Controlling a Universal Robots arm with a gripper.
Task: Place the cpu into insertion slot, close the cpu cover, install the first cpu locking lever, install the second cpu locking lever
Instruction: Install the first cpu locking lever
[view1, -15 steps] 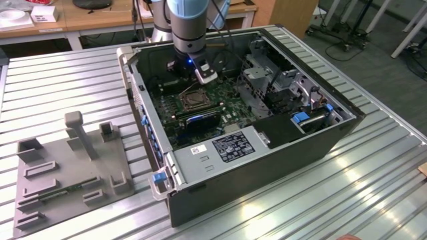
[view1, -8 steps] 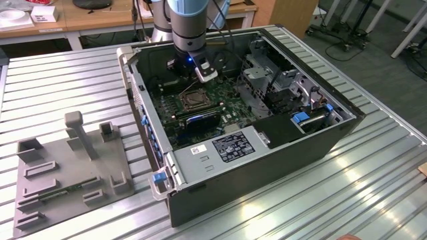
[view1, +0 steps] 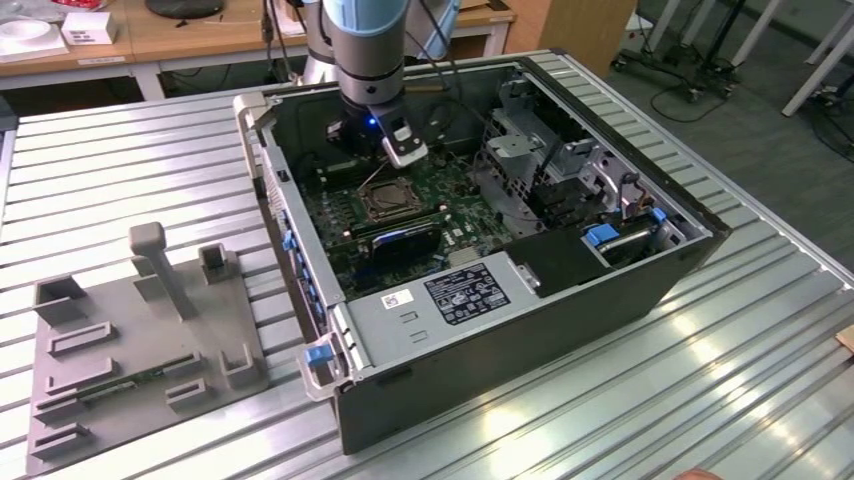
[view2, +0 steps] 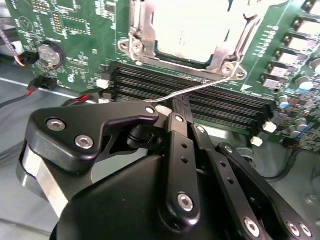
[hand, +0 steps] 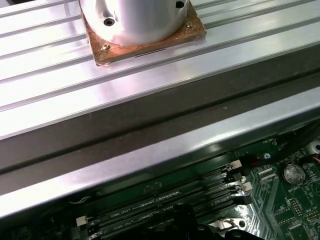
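We see the cpu (view2: 192, 25) seated in the insertion slot (view1: 390, 197), on the green board inside the open computer case (view1: 534, 330). The case lies on its side on the ribbed counter (view1: 134, 160), and the slot sits nearer the case wall on the exterior view's left. The cpu cover (view2: 141, 30) lies flat over the chip, its window baring the pale top. The end effector (view2: 172, 111) is pinched together beside the free end of a thin locking lever (view2: 205, 86), which slants above the black memory slots (view2: 215, 102). We judge that gripping the tip gives the most leverage. We cannot tell which of the two levers it is.
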